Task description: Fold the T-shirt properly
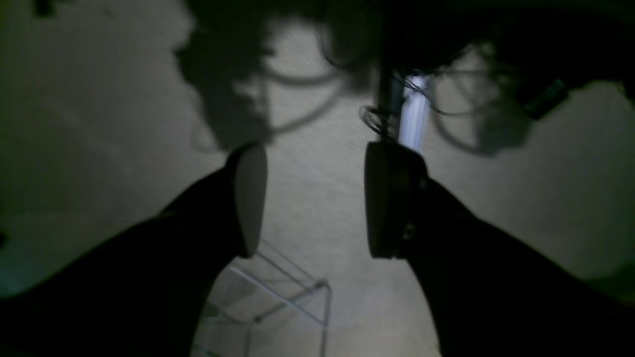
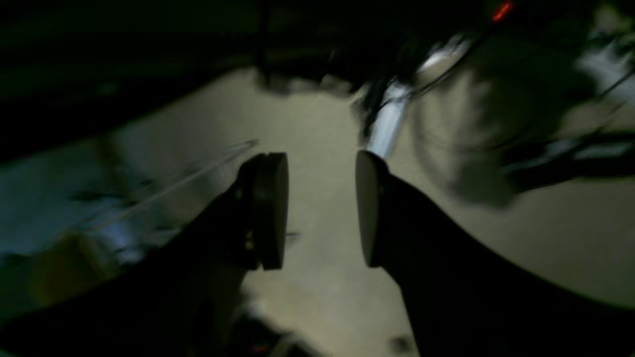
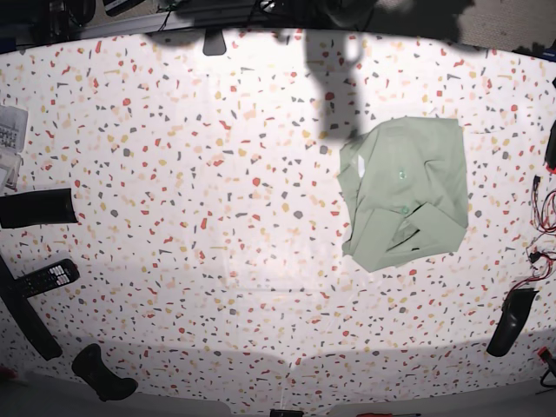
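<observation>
The shirt is pale sage green and lies folded into a rough rectangle on the speckled table, right of centre in the base view. Neither arm shows in the base view. In the left wrist view my left gripper stands open, a wide gap between its dark pads, and a pale blurred surface shows behind. My right gripper is also open in the right wrist view, with nothing between its pads. The shirt appears in neither wrist view.
A remote control and other black objects lie along the table's left edge, with papers above them. A black object and loose wires sit at the right edge. Cables hang in both wrist views.
</observation>
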